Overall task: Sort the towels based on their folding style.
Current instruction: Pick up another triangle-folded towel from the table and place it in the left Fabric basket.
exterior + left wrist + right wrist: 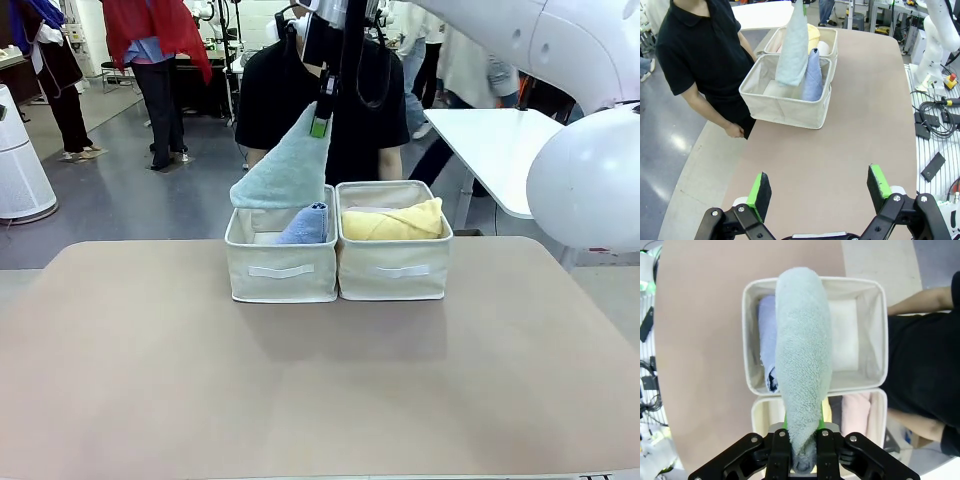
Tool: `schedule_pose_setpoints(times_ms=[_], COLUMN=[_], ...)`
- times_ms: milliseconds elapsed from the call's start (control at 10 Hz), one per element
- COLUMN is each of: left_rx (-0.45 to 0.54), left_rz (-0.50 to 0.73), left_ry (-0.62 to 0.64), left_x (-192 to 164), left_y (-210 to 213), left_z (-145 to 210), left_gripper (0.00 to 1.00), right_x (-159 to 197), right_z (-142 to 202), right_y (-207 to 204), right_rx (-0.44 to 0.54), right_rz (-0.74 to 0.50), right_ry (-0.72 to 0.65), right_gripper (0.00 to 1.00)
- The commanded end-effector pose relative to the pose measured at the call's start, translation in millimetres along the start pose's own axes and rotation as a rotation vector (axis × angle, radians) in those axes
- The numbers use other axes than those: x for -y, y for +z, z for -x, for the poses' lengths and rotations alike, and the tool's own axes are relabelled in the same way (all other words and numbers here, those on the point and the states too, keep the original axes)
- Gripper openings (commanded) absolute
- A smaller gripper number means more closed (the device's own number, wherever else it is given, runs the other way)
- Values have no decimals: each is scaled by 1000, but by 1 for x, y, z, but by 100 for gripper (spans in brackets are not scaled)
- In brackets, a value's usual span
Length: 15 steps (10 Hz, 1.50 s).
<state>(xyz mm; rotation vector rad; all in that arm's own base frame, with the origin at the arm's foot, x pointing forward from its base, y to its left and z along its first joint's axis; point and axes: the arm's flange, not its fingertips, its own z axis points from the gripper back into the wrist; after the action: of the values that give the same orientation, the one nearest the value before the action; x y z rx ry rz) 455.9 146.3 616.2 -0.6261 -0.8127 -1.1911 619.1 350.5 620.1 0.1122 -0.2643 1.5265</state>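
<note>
The left gripper [819, 192] hovered open above the table [300, 390], well short of the left basket [282, 268]. Above that basket, the right gripper [803, 446] pinched the light blue towel [290, 165] — the grey-blue towel [306, 226] stood inside.

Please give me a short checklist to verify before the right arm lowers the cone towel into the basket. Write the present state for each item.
1. Right claw grips the tip of the light blue cone towel: ok, shut on it.
2. Towel hangs over the left basket, the one that holds the grey-blue cone towel: ok.
3. Free room beside the grey-blue cone in that basket: ok, the right wrist view shows bare lining.
4. Rolled towels stay apart: ok, the yellow towel lies in the right basket.
5. Person's hands away from the basket: ok, one hand is at the table edge.
6. Left claw out of the way: ok, open, near the robot's side.
</note>
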Motion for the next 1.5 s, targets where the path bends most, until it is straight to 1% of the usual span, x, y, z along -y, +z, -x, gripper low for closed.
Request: schedule_pose_setpoints(times_ms=[0, 200, 300, 400, 900, 1100, 1400], left_rx=[-17, -17, -17, -17, -17, -17, -17], left_rz=[-11, -11, -11, -11, -11, -11, -11], left_ry=[6, 6, 6, 6, 6, 6, 6], left_x=[1, 1, 1, 1, 1, 1, 1], left_y=[1, 1, 1, 1, 1, 1, 1], left_z=[-1, -1, -1, -1, -1, -1, -1], left_gripper=[100, 100, 100, 100, 100, 100, 100], right_x=[-3, -1, 2, 5, 24, 30, 34], right_z=[1, -2, -1, -2, -2, -4, -5], right_y=[-14, -25, -33, -41, -79, -98, -114], right_rx=[-35, -53, -62, -56, -99, -110, -129], right_rz=[68, 92, 85, 56, 19, -14, -58], right_ry=[5, -15, -29, -38, -83, -87, -100], right_gripper=[17, 17, 17, 17, 17, 17, 17])
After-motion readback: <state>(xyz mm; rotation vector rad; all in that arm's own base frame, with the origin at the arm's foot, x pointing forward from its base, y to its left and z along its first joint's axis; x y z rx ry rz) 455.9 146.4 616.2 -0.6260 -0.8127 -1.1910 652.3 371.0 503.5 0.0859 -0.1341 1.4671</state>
